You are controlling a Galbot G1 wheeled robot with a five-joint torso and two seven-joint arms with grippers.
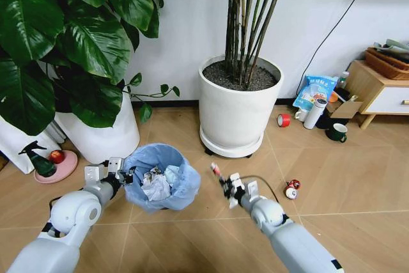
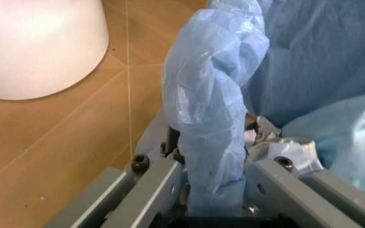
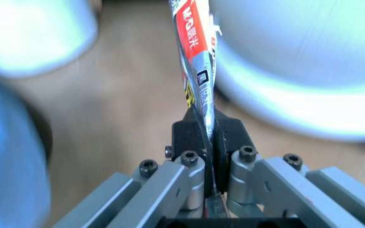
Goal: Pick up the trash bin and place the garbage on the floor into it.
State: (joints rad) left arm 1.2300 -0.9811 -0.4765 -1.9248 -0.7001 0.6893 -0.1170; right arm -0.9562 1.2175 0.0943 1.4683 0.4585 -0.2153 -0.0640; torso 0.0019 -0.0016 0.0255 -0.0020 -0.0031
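Nearest the robot, the left gripper [image 1: 114, 172] has its jaws clamped on the bag-lined rim of the bin [image 1: 160, 177], which sits on the floor [image 1: 332, 183] near the big-leaved plant's pot [image 1: 102, 135]. White paper wads already lie inside. Just beside the bin, the right gripper [image 1: 230, 187] has its jaws closed on a thin tube [image 3: 196, 66], held upright over bare floor, short of the opening.

The risk, as a judgement: the tube is pinched at one end only and could swing or slip, and released from here it would miss the bin. The left grip takes in mostly loose bag [image 2: 211, 109], which could slide off the rim.

Farther out, small red-and-white toy figures lie beyond the right arm. The bamboo pot [image 1: 233, 110] stands behind, crowding any sweep forward.
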